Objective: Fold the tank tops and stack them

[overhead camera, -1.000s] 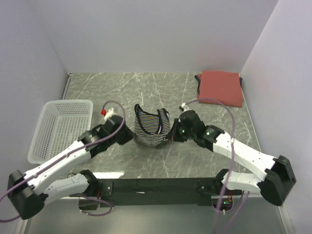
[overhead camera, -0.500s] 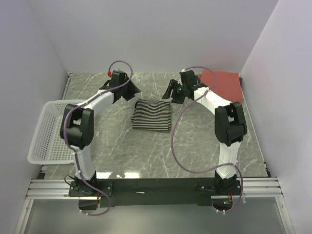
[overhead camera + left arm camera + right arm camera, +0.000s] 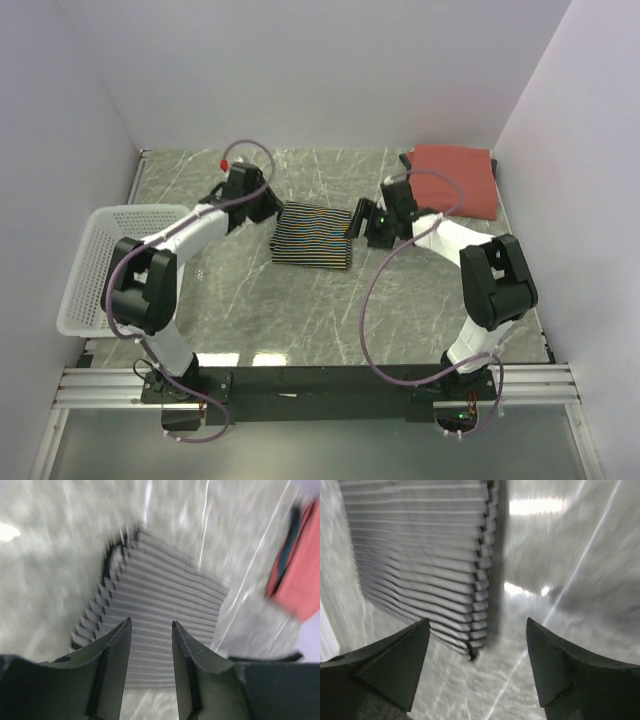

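Though folded flat, not yet stacked: striped tank top (image 3: 313,236) at the centre of the desk (image 3: 300,315).
Flanked at 9 o'clock by the left claw (image 3: 268,205), fingers apart and empty, and at 3 o'clock by the right claw (image 3: 358,220), spread wide, gripping nothing. Farther off at 2 o'clock, a folded rust-red tank top (image 3: 455,180), probably the stack's base. Next, likely: close on both side edges, lift level, carry to 2 o'clock, set squarely on the red.

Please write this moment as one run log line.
striped top: folded flat | left gripper: open, empty | right gripper: open, empty | red top: folded
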{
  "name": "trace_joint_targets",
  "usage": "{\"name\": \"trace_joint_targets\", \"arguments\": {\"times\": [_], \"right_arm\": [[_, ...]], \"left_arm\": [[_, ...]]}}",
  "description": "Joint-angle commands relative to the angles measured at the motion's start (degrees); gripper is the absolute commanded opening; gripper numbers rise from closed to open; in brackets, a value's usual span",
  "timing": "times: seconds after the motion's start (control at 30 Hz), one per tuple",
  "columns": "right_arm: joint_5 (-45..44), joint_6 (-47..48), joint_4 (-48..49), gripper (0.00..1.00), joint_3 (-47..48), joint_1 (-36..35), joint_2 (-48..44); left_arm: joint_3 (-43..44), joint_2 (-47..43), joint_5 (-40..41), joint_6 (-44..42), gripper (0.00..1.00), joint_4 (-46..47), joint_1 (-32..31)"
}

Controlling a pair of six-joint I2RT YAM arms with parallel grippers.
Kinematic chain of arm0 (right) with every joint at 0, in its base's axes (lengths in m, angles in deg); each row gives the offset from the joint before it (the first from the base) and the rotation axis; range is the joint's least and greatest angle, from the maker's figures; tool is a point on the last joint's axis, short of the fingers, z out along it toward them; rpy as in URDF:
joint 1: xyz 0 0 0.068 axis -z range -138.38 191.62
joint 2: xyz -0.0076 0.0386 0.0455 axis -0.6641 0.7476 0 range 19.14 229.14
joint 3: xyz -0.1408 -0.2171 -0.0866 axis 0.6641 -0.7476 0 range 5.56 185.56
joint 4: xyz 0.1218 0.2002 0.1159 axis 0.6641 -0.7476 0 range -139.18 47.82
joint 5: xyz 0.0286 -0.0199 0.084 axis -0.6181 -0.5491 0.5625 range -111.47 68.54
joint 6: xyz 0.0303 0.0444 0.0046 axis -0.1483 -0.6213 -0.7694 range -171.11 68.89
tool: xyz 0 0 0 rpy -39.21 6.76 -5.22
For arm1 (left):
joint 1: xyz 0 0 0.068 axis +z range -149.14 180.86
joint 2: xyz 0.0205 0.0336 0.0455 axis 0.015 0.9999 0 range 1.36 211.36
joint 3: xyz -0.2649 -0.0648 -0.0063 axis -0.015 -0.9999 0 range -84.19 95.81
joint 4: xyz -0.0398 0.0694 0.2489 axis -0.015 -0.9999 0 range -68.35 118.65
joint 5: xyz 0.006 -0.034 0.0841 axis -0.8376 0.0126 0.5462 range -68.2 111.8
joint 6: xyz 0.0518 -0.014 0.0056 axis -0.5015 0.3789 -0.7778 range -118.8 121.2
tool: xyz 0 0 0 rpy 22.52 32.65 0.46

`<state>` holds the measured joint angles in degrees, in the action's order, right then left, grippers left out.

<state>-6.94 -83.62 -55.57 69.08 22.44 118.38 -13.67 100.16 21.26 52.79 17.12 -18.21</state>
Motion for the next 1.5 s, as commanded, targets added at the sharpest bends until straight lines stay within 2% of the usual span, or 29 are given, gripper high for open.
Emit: {"name": "trace_joint_targets", "arguments": {"times": [0.0, 0.1, 0.27, 0.4, 0.57, 0.63, 0.83, 1.07, 1.47], "right_arm": [[5.5, -2.5, 11.1, 0.85, -7.7, -0.5, -3.1], [8.6, -4.8, 15.5, 0.90, -12.2, -0.4, -3.3], [13.1, -13.3, 28.1, 0.91, -19.5, -0.4, -1.2], [13.7, -20.0, 38.2, 0.91, -24.8, -0.7, 0.3], [12.3, -27.2, 43.4, 0.91, -32.0, -0.8, 0.4], [12.5, -31.0, 48.3, 0.91, -35.9, -0.9, 0.4], [15.0, -39.0, 58.4, 0.91, -40.4, -3.7, 2.8], [12.6, -42.6, 62.9, 0.91, -39.6, -5.2, 8.2], [5.1, -37.0, 56.2, 0.80, -32.9, -2.0, 14.1]], "left_arm": [[-6.5, -2.7, 4.5, -1.0, 0.43, 0.8, -4.1], [-10.3, -2.1, 7.4, -0.5, 0.42, 1.1, -5.4], [-14.0, 0.7, 8.0, -0.2, 0.41, 3.2, -5.7], [-14.0, 2.5, 8.7, -0.4, 0.40, 3.1, -6.0], [-14.4, 4.5, 7.7, -0.1, 0.37, 3.6, -6.3], [-14.6, 4.6, 7.6, -0.1, 0.37, 3.9, -6.4], [-14.5, 4.5, 7.7, -0.1, 0.35, 3.4, -6.5], [-14.2, 4.7, 7.6, -0.1, 0.34, 2.8, -6.5], [-12.9, 4.5, 7.7, -2.1, 0.32, 0.5, -6.5]]}}
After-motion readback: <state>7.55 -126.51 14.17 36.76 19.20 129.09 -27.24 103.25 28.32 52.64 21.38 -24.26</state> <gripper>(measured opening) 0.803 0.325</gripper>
